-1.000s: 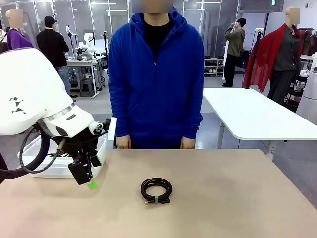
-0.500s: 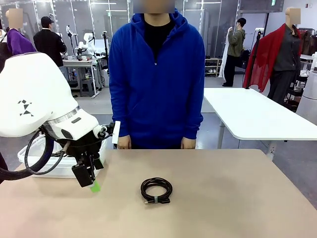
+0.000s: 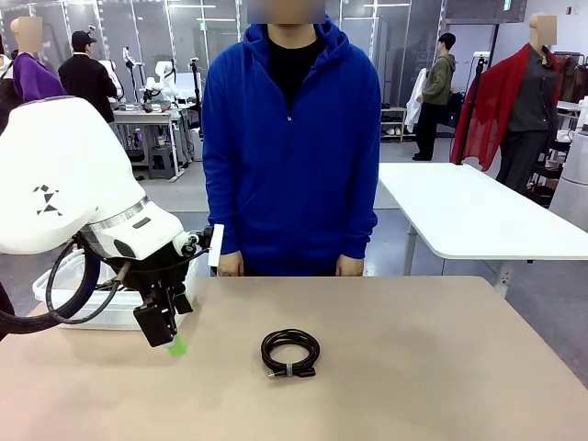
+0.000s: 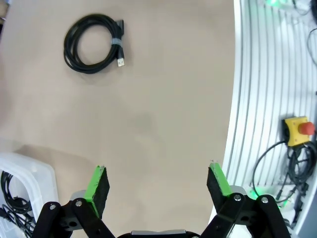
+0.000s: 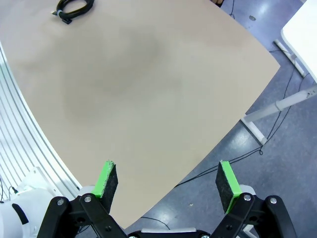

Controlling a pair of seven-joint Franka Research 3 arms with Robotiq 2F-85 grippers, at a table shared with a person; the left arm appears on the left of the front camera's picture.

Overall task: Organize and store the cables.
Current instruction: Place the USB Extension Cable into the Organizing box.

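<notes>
Beige and smooth, the tabletop (image 3: 441, 367) stretched out in front of me, and a person in a blue hooded top (image 3: 290, 147) stood at its far edge with both hands resting low against the rim. My left gripper (image 4: 157, 181) hung above the table with its green-padded fingers (image 4: 97, 182) spread wide and nothing between them. Ahead of those fingers, up and off to one side in my left wrist camera, lay the cable, a thin black cord wound into a round coil (image 4: 94, 43) and bound with a small grey tie, its little plug end pointing out beside the tie. From the front camera the same coil (image 3: 290, 352) sat flat near the middle of the table, well apart from my left gripper (image 3: 170, 340), which hovered off to its side near the table's corner. Just behind that gripper stood a clear plastic storage bin (image 3: 92, 308), and in the wrist camera its white rim (image 4: 29, 171) showed close beside my left finger, with a few black cords (image 4: 12, 198) lying inside it. My right gripper (image 5: 167, 181) was also spread wide and empty, held high over the table's edge, with the coiled cable (image 5: 74, 9) far ahead of it at the top of its camera.
</notes>
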